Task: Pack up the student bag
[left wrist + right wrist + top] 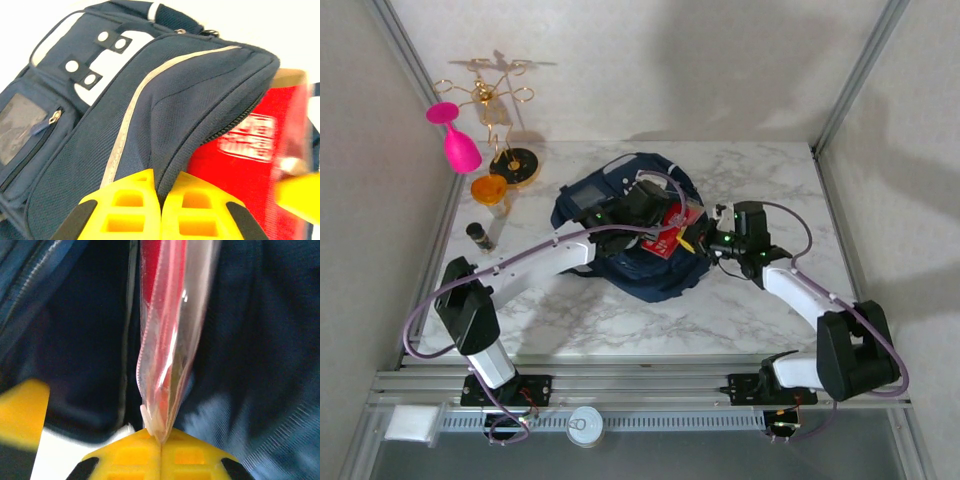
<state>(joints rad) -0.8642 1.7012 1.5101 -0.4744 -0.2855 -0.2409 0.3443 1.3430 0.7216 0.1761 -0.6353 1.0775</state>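
Note:
The student bag (645, 278), navy with pale grey stripes, lies in the middle of the marble table. My left gripper (655, 207) is over its top, shut on a fold of the bag's zipped opening edge (172, 145); the left wrist view shows the yellow fingertips (135, 185) pinching the fabric. A flat red packet in a clear plastic sleeve (672, 237) sticks out of the opening (235, 165). My right gripper (697, 240) is shut on the sleeve's near end (161, 427), with the packet (167, 335) pointing into the dark bag interior (75, 340).
At the back left stand a pink goblet (458, 142), a gold wire stand (500, 118), an orange cup (490, 190) and a small dark cylinder (480, 236). Bare marble (620, 325) lies in front of the bag. Metal frame posts (855, 75) bound the table.

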